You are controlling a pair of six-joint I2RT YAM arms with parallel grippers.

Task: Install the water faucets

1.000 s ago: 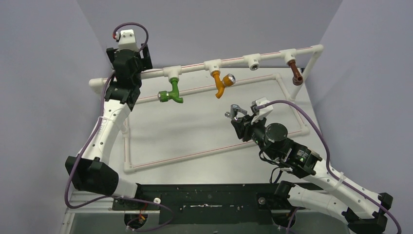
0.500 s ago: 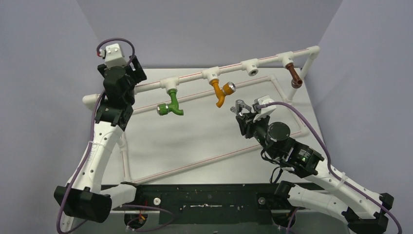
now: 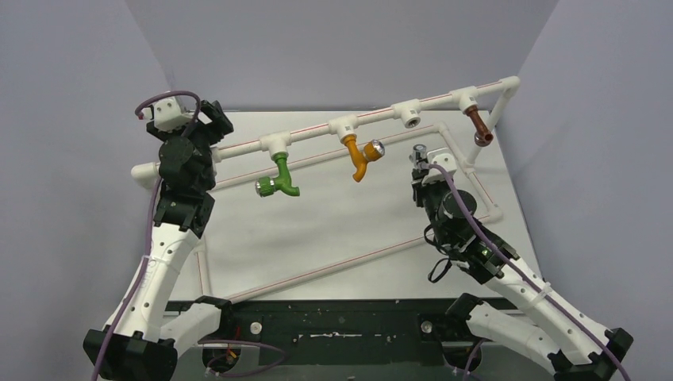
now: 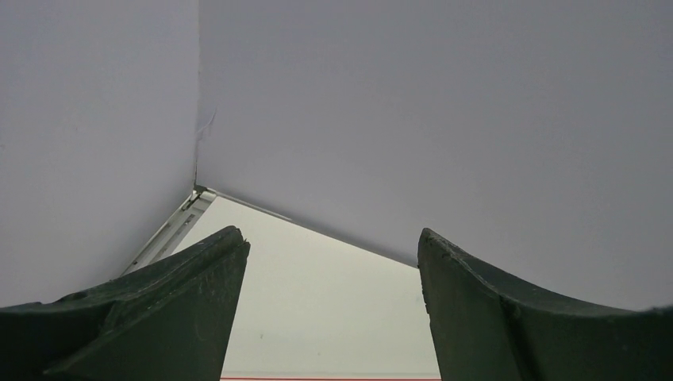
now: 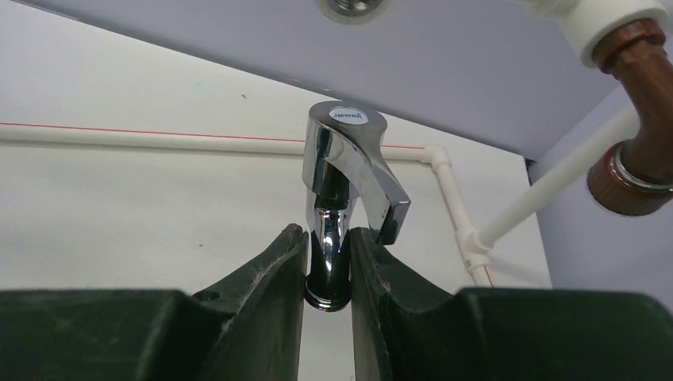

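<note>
My right gripper [image 3: 419, 161] [image 5: 328, 238] is shut on the shiny chrome faucet [image 3: 418, 150] [image 5: 346, 171], gripping its lower stem with the handle up. It holds the faucet just below the empty white tee socket [image 3: 410, 116] [image 5: 349, 6] on the raised pipe rail. The green faucet [image 3: 278, 181], the orange faucet [image 3: 361, 155] and the brown faucet [image 3: 478, 127] [image 5: 635, 151] hang from other tees on that rail. My left gripper [image 3: 208, 119] [image 4: 329, 246] is at the rail's left end. Its jaws stand wide apart with only table and wall between them.
A white pipe frame with red stripes [image 3: 317, 270] lies on the table [image 3: 333, 214] and carries the raised rail along the back. Grey walls close in at the back and on both sides. A black base bar [image 3: 333, 321] runs along the near edge.
My right gripper has swung right and back with the chrome faucet, to under the empty tee. My left arm has moved left, and the pipe frame has shifted and turned with it.
</note>
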